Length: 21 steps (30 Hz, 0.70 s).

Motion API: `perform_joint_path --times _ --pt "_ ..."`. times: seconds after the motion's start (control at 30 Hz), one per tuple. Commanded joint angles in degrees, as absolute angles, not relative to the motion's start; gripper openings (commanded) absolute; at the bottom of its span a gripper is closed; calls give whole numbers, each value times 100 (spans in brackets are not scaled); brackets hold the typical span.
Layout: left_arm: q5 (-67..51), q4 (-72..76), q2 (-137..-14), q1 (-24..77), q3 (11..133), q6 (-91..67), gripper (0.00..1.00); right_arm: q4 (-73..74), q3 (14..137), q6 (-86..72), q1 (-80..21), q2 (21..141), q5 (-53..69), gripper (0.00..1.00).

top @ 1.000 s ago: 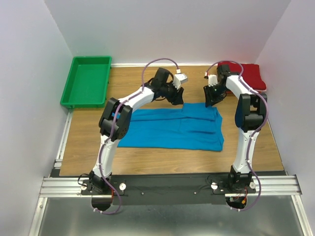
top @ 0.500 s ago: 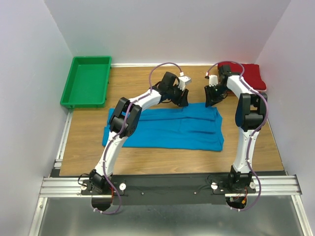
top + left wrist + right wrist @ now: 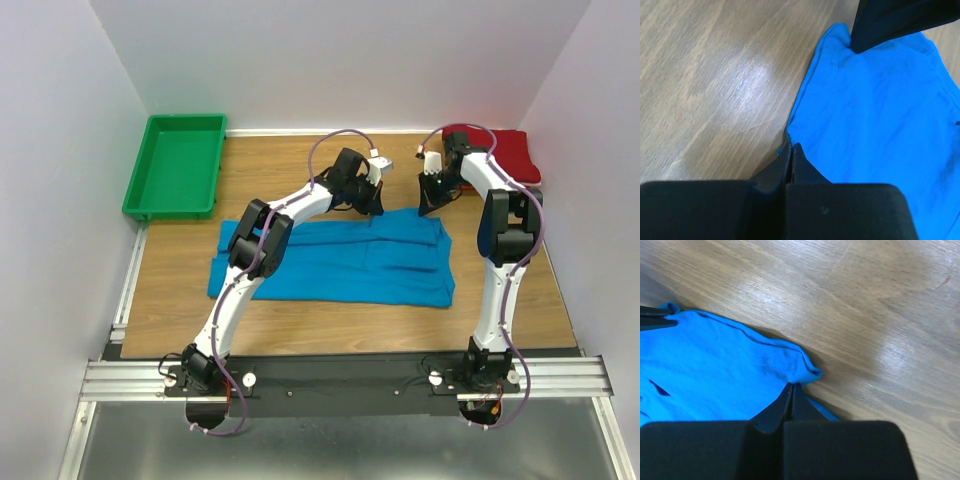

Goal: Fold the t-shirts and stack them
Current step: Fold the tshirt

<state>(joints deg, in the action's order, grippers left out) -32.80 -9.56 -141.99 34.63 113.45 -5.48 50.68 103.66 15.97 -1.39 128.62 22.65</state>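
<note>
The bright blue t-shirt (image 3: 345,262) lies flat across the middle of the wooden table. Both grippers are down at its far edge. My left gripper (image 3: 377,206) is shut, pinching that edge (image 3: 791,146); a sliver of blue cloth (image 3: 875,115) shows beside its tips. My right gripper (image 3: 428,206) is shut on the far right corner (image 3: 791,386), with blue cloth (image 3: 715,375) on both sides of its fingertips. The dark red t-shirt (image 3: 505,150) sits folded at the back right, behind the right arm.
A green plastic tray (image 3: 175,165) stands at the back left corner. White walls close the table on three sides. The right gripper's dark fingers (image 3: 890,20) show at the top of the left wrist view, close by.
Both grippers have gone from open to shut on the blue shirt's far edge. The left gripper moved right along that edge, and the shirt's left end now shows.
</note>
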Motion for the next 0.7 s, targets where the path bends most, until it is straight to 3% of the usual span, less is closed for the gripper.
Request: perform_joint_path --times 0.0,0.4,0.67 --pt "-3559 -958 -13932 3489 11356 -457 0 5150 10450 1617 -105 12543 2514 0" --pt "-3516 -659 -12534 3867 9985 123 0 5229 9590 1767 -105 11225 2558 1" --pt "-3524 -484 -11743 4218 8853 167 0 5212 8203 1915 -105 10319 2584 0"
